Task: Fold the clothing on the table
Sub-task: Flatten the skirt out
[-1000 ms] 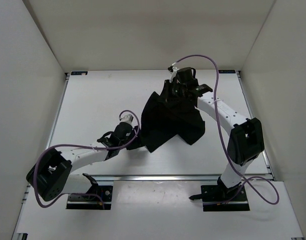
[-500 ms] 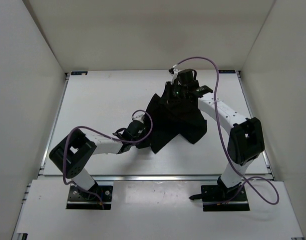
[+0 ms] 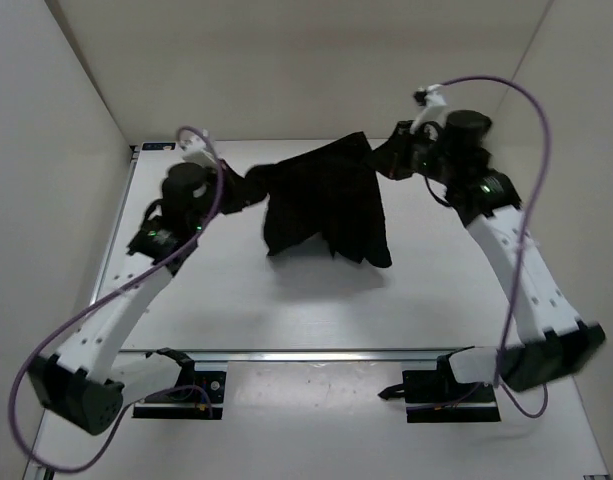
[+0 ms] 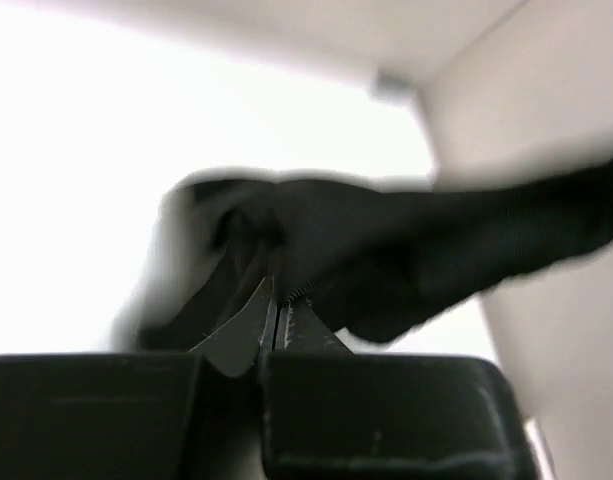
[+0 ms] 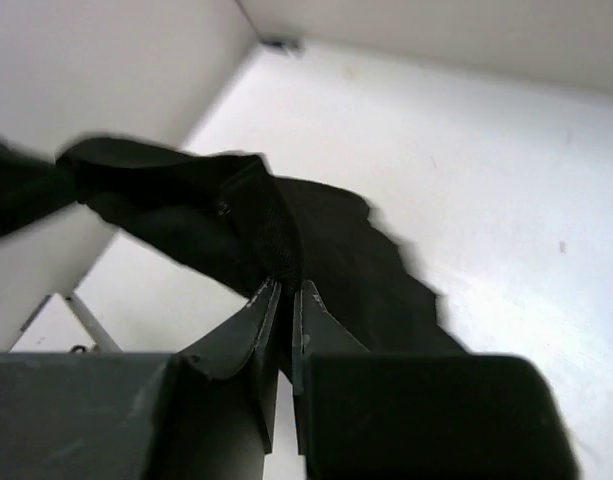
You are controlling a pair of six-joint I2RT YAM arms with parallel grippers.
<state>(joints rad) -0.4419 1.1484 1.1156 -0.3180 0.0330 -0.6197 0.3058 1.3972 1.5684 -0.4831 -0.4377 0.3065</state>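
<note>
Robotics lab test cell, bare white walls (image 3: 46, 120) enclosing a white table (image 3: 286, 300), metal rail (image 3: 336, 352) along its near edge, twin robot arms (image 3: 526, 270) bolted on base plates (image 3: 431, 403).

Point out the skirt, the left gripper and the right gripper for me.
skirt (image 3: 331, 205), top external view, middle of the draped fabric.
left gripper (image 4: 276, 305), left wrist view, between its shut fingertips, pinching the fabric.
right gripper (image 5: 283, 290), right wrist view, between its shut fingertips, pinching the fabric.

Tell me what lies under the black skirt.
Only white table and a faint shadow show below the hanging skirt. The patch directly beneath it is hidden from the top camera.
</note>
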